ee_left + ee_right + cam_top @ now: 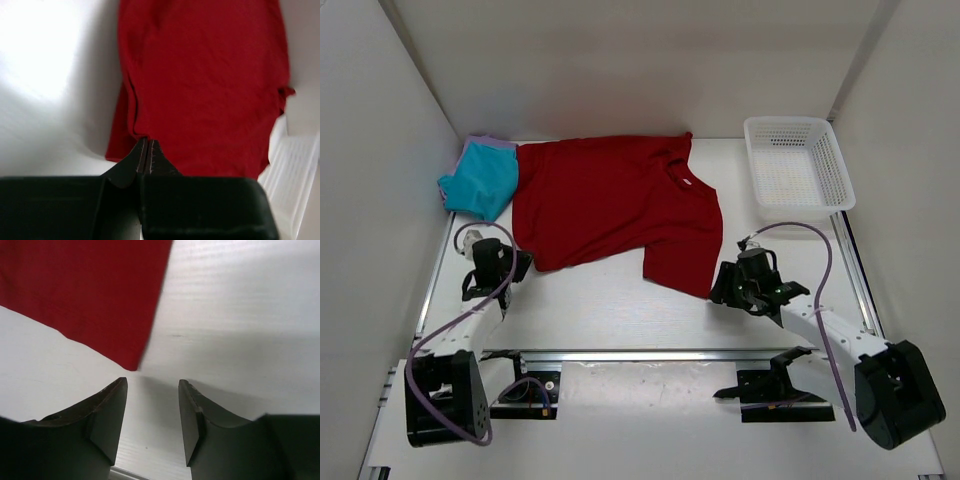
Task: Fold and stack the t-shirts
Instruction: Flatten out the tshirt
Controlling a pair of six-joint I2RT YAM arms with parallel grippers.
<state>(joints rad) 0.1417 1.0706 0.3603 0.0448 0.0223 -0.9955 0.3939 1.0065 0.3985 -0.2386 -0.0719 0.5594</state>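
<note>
Two shirts look finished: teal t-shirt [480, 182] stacked on lavender t-shirt [492, 142], far-left on desk [620, 310]. Dark red t-shirt [610, 200] lies unfolded at centre. Left hand [147, 146] is pressed together, apparently pinching its hem. Right hand [152, 385] is spread, empty.

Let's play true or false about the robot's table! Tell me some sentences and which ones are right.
The dark red fabric t-shirt lies spread on the white table. True.
The white plastic mesh basket holds a shirt. False: nothing is in it.
The right gripper is open. True.
The folded teal blue t-shirt sits in the basket. False: it lies far left, atop a lavender purple t-shirt.
</note>
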